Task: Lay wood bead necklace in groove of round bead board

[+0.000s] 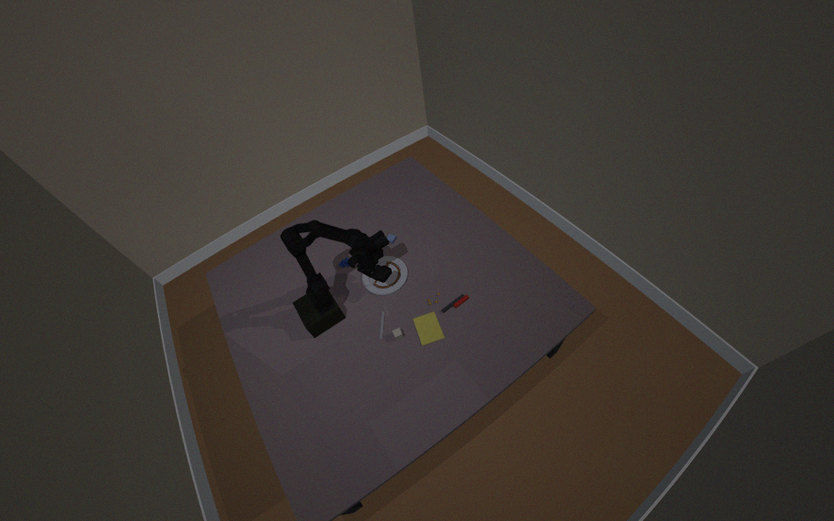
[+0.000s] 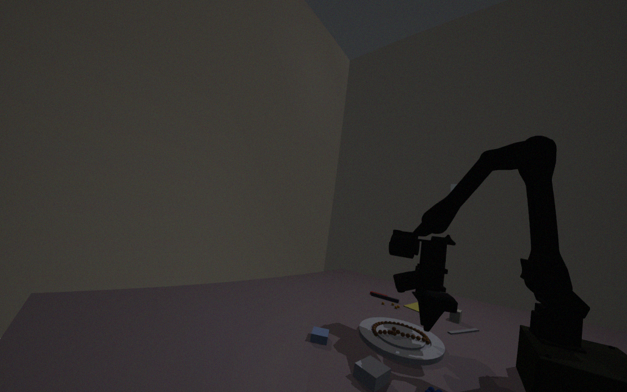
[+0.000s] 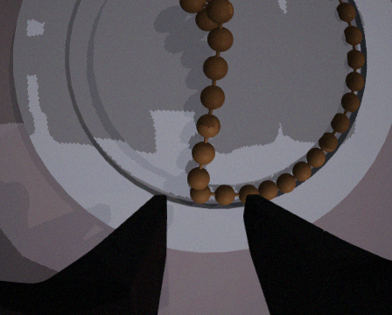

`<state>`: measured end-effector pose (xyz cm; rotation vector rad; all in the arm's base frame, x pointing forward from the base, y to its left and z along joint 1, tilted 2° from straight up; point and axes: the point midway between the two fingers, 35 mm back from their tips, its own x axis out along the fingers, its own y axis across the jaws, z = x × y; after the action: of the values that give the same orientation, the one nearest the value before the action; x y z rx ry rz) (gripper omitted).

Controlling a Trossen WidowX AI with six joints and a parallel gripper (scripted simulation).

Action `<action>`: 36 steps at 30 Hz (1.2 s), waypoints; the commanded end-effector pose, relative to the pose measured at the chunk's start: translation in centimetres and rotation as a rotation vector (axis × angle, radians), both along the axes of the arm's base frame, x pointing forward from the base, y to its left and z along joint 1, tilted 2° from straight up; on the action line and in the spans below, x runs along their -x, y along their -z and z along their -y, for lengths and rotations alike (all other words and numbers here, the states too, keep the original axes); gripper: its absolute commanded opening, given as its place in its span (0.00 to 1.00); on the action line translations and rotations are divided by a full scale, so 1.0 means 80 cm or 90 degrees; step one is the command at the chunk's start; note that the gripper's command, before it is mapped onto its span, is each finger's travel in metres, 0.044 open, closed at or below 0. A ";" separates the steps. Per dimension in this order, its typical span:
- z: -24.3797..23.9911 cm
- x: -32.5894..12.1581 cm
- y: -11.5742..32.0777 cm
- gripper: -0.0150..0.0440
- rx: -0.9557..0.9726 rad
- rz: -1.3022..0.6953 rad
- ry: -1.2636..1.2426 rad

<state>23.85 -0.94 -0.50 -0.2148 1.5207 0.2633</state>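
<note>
The round white bead board (image 1: 384,291) (image 2: 387,348) (image 3: 380,87) lies on the table. The brown wood bead necklace (image 2: 407,335) (image 3: 212,97) lies on it. In the wrist view its right part follows the groove, while another run crosses the board's middle, with beads bunched at the top edge of the view. The left side of the groove in that view holds no beads. My gripper (image 2: 426,328) (image 3: 206,206) is partly open over the near rim, its fingers on either side of the necklace's near bend. The right fingertip overlaps one bead. No bead is clamped; the fingertips' height is unclear.
A blue block (image 1: 392,238) (image 2: 319,335) and a grey block (image 2: 372,373) stand near the board. Dark blue pieces (image 1: 343,263) lie beside it. Farther off are a grey stick (image 1: 381,325), a pale cube (image 1: 397,332), a yellow sheet (image 1: 428,328), orange bits and a red-black marker (image 1: 461,301).
</note>
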 end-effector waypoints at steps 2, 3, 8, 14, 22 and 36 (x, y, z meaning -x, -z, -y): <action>0.000 0.000 -0.001 0.46 0.000 0.001 0.000; 0.000 0.000 0.000 0.46 0.000 0.001 0.000; 0.000 0.000 0.009 0.46 0.000 0.000 -0.001; -0.001 0.000 0.021 0.46 0.000 -0.002 -0.003; -0.001 0.001 0.037 0.46 0.000 -0.004 -0.005; -0.001 0.000 0.035 0.25 0.000 -0.003 -0.003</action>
<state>23.82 -0.83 -3.29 -0.2176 1.5243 0.2677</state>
